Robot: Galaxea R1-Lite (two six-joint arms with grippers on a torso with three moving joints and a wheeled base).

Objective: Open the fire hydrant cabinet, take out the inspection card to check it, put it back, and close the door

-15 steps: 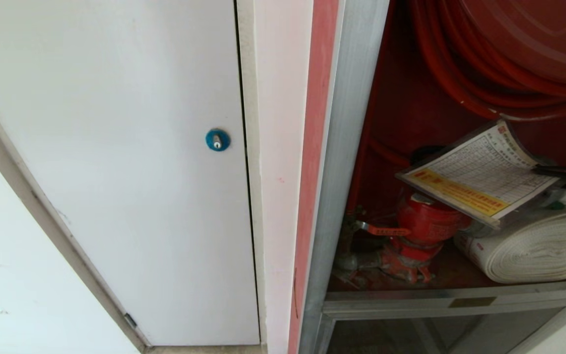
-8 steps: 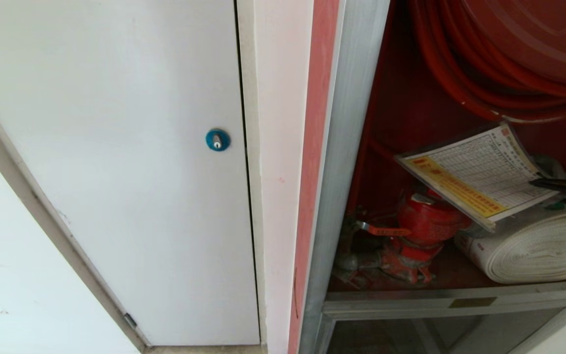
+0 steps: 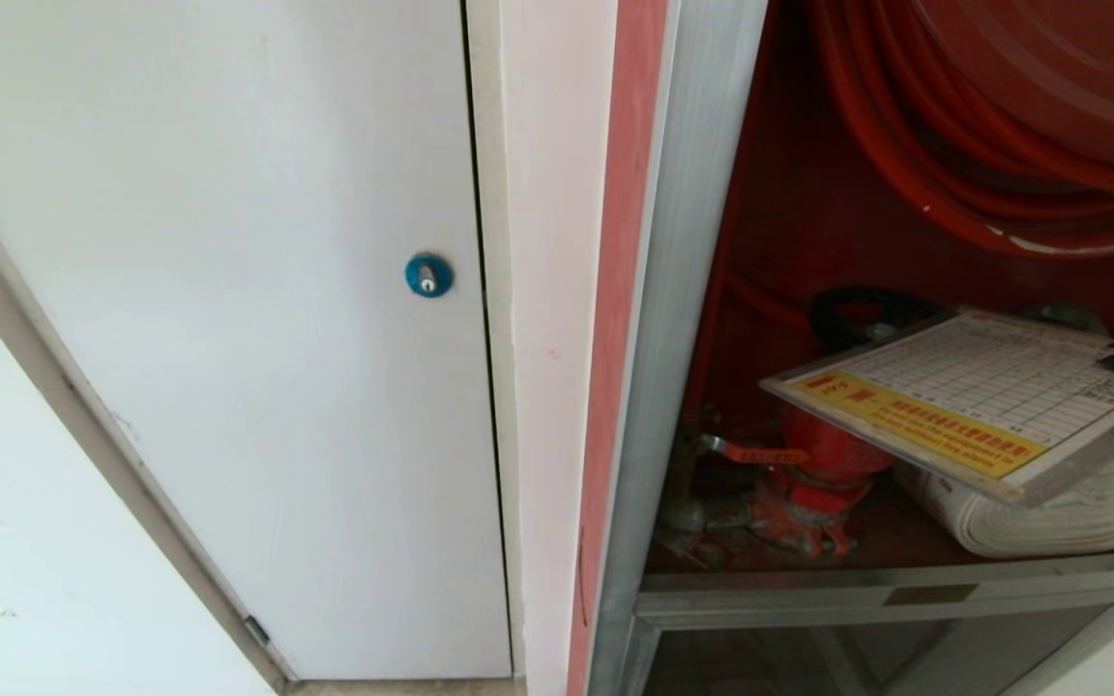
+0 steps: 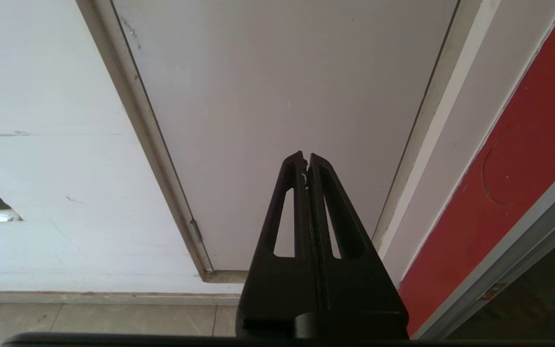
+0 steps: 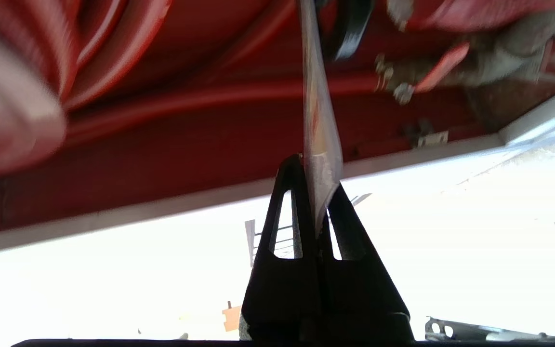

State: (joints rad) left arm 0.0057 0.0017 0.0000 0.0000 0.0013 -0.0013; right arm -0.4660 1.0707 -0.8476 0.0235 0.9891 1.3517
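Right gripper [image 5: 317,178]: clamped on 1 edge of the inspection card [image 3: 978,401], which the right wrist view shows edge-on between the black fingers; the head view shows only a dark fingertip at the card's far right corner.
Inspection card: held nearly flat inside the open fire hydrant cabinet [image 3: 683,290], printed face up, above the white rolled hose [image 3: 1070,507] and the red valve [image 3: 813,474].
Head view only: the card's grid and yellow strip.
Left gripper [image 4: 306,166]: fingers pressed together, holding nothing, hanging before the white panel [image 3: 228,290].
Surroundings: a round blue lock [image 3: 428,275] on that panel; in the left wrist view, pale floor tiles [image 4: 89,320] below the white wall.
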